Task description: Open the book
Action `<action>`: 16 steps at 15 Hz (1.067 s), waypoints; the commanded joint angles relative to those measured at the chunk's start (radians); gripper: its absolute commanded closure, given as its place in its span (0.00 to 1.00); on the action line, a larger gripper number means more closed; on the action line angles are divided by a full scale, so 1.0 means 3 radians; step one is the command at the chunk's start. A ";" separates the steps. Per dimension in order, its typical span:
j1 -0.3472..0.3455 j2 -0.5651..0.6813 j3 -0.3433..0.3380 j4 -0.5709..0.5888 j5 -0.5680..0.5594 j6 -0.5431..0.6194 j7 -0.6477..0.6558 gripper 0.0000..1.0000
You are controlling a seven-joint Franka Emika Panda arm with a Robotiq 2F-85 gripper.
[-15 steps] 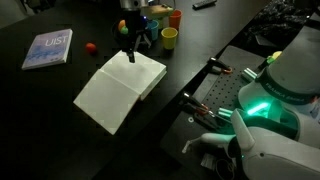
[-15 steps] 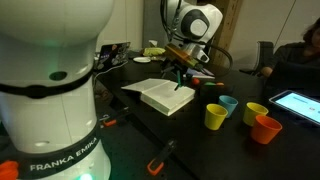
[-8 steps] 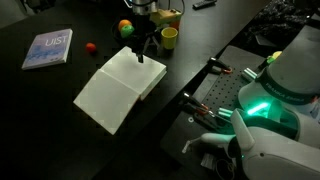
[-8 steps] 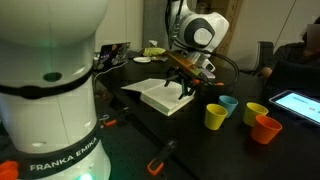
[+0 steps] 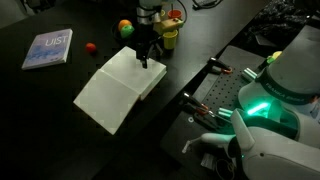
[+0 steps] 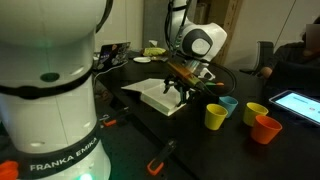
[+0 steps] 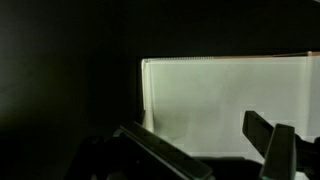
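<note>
The book (image 5: 118, 88) lies open on the dark table, white pages up; it also shows in an exterior view (image 6: 165, 97) and fills the lower right of the wrist view (image 7: 225, 105). My gripper (image 5: 146, 57) hangs just above the book's far corner, fingers apart and holding nothing. It shows in an exterior view (image 6: 181, 90) over the book's right part. In the wrist view the two dark fingers (image 7: 215, 150) frame bare page, with the page's left edge against the black table.
A thin blue-grey book (image 5: 48, 48) lies at the far left. A red ball (image 5: 90, 47) and an apple (image 5: 125, 27) sit behind the open book. Cups stand near it: yellow (image 6: 216, 117), blue (image 6: 229, 104), orange (image 6: 266, 130). My own arm's base (image 5: 275, 95) stands at right.
My gripper has moved from the open book's middle edge toward its corner nearest the cups and come down. The book stays open and still.
</note>
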 commanded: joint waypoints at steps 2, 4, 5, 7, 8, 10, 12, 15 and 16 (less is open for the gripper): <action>-0.0106 0.0088 0.0159 0.0040 0.0045 0.0080 0.0051 0.00; -0.0152 0.0093 0.0229 0.0065 0.0126 0.0038 0.0031 0.00; -0.0166 0.0095 0.0248 0.0068 0.0143 0.0030 0.0041 0.00; -0.0195 0.0077 0.0269 0.0074 0.0154 0.0004 0.0052 0.00; -0.0199 0.0070 0.0274 0.0078 0.0148 0.0000 0.0069 0.00; -0.0196 0.0052 0.0274 0.0089 0.0122 -0.0016 0.0125 0.00; -0.0205 0.0039 0.0289 0.0114 0.0141 -0.0065 0.0154 0.00; -0.0191 0.0018 0.0293 0.0152 0.0129 -0.0095 0.0201 0.00; -0.0176 0.0005 0.0284 0.0170 0.0102 -0.0100 0.0227 0.00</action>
